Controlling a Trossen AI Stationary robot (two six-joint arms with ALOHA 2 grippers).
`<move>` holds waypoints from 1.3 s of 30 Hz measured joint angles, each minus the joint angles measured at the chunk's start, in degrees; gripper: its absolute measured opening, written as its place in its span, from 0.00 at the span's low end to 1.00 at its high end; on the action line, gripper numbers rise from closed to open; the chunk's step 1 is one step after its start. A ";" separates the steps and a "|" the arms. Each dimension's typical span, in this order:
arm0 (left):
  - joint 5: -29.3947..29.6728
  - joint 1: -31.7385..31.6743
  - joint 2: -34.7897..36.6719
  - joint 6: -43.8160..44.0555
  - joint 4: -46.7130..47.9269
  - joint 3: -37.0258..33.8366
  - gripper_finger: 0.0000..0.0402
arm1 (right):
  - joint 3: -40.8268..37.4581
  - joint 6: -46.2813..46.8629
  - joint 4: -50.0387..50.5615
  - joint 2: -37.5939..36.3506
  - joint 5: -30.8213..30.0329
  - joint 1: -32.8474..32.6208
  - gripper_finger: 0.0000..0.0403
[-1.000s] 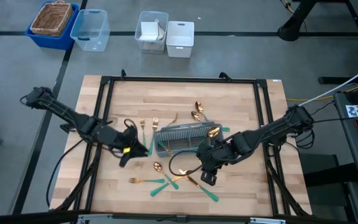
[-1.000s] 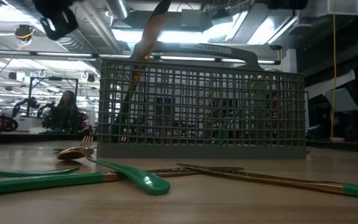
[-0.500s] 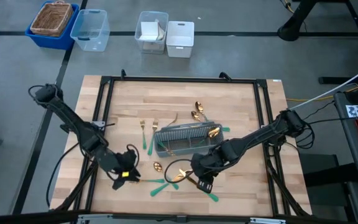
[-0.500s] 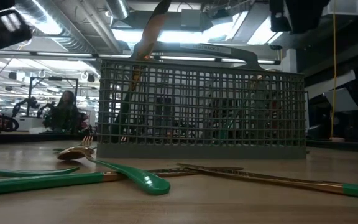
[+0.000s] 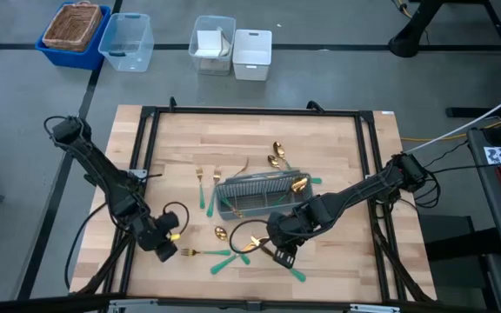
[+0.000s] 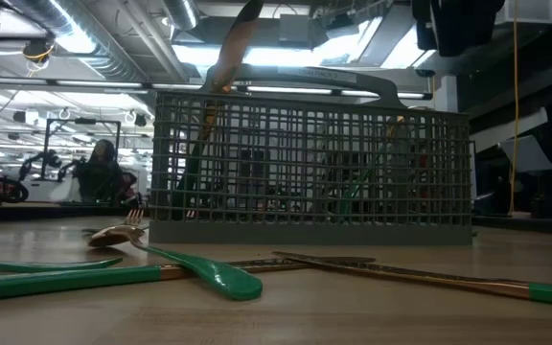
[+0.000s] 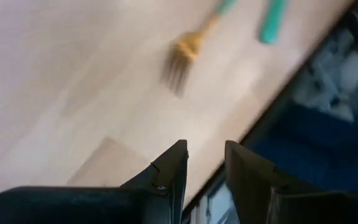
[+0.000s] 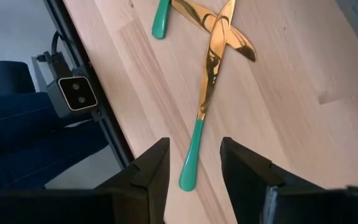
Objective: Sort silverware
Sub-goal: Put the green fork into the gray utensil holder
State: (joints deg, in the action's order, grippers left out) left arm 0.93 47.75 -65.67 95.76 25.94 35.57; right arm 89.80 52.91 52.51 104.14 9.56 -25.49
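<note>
A wooden table (image 5: 337, 139) carries a grey caddy (image 5: 257, 193) and scattered silverware (image 5: 242, 248); bins sit on the floor beyond. Left gripper (image 5: 165, 252) and right gripper (image 5: 283, 256) hover narrowly parted, empty.

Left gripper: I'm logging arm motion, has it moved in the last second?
Yes. The left gripper has moved away from the caddy toward the table's near edge.

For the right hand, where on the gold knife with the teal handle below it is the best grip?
Grip the knife on its slim teal handle, coming straight down with the fingers either side. It lies flat on the table, and its gold blade crosses another piece, so the handle end is clear. The right hand is open right by it.
</note>
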 joint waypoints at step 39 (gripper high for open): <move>3.92 -0.17 -11.47 15.50 -9.07 -3.32 0.25 | 0.02 1.28 -0.15 0.00 -2.69 0.02 0.35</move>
State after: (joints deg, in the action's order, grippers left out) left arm 4.85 47.58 -77.14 111.26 16.87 32.25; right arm 89.82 54.19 52.36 104.14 6.87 -25.47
